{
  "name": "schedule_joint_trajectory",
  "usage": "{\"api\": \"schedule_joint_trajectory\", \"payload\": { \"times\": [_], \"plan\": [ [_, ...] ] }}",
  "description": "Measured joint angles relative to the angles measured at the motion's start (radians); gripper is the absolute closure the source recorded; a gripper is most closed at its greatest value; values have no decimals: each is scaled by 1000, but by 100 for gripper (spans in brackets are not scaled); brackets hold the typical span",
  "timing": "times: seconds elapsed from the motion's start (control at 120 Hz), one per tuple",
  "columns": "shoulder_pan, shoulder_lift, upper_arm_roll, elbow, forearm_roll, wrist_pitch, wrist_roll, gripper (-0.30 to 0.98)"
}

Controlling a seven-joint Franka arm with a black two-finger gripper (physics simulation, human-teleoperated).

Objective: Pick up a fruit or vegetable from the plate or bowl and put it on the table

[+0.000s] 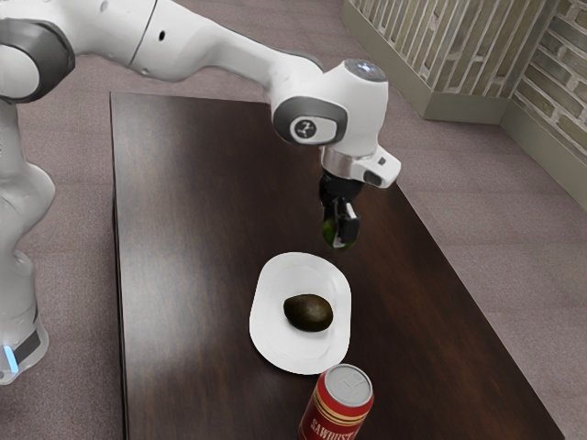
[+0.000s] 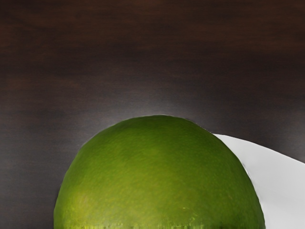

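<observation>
Lime (image 2: 159,176), firm and probably slick, sits pinched in my claw (image 1: 340,225) toward the table's (image 1: 183,202) long edge, exterior view's right; its widest girth suits an even squeeze.

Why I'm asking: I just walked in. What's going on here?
The robot's tool is gripping a round green fruit, held above the table beside the white plate. It hasn't been set down. A dark avocado lies on the plate, and a red can stands nearby.
</observation>
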Motion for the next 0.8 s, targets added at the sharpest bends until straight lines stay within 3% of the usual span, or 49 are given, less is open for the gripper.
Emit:
{"api": "schedule_joint_trajectory", "payload": {
  "times": [0.175,0.333,0.542,0.65,0.8],
  "plan": [
    [-1,87,93,129,16,-2,18,32],
    [127,171,102,200,15,-1,45,32],
    [144,242,100,257,11,0,71,33],
    [157,244,98,257,-5,0,84,15],
    [165,243,93,257,-26,0,101,5]
  ]
}}
